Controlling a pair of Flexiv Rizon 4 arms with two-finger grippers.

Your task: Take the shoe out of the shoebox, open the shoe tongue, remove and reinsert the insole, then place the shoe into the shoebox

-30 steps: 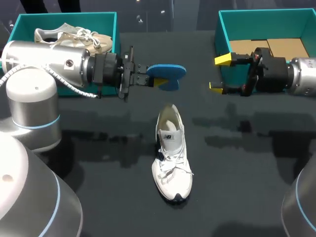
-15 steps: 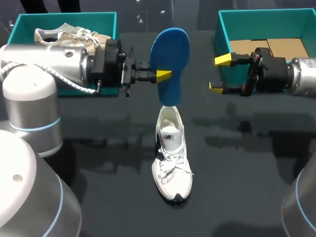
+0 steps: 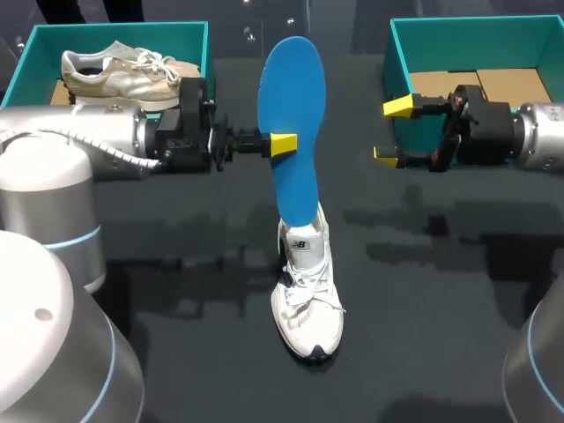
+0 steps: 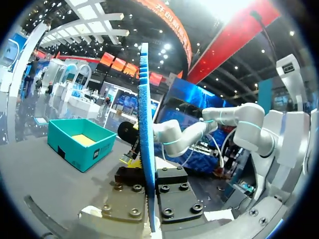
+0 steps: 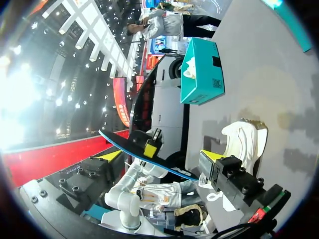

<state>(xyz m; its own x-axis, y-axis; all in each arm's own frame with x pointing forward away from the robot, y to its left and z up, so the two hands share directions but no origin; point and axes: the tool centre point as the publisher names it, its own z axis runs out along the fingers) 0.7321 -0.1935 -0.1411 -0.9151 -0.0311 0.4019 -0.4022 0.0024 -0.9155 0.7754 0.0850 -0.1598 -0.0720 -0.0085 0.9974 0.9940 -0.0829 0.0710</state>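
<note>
Since a second ago my left arm has turned the blue insole (image 3: pixel 293 132) from flat to standing on end. Its lower tip now sits at the heel opening of the white shoe (image 3: pixel 307 291) on the surface (image 3: pixel 441 308). The left gripper (image 3: pixel 282 144) fingers pinch the insole, set narrow. The right gripper (image 3: pixel 392 130) fingers are spread wide, holding nothing, unmoved.

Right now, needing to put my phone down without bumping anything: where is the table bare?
Bare table lies either side of the white shoe and beyond its toe. Crowded: above the shoe's heel, where the left tool holds the blue insole, and by the right tool.
</note>
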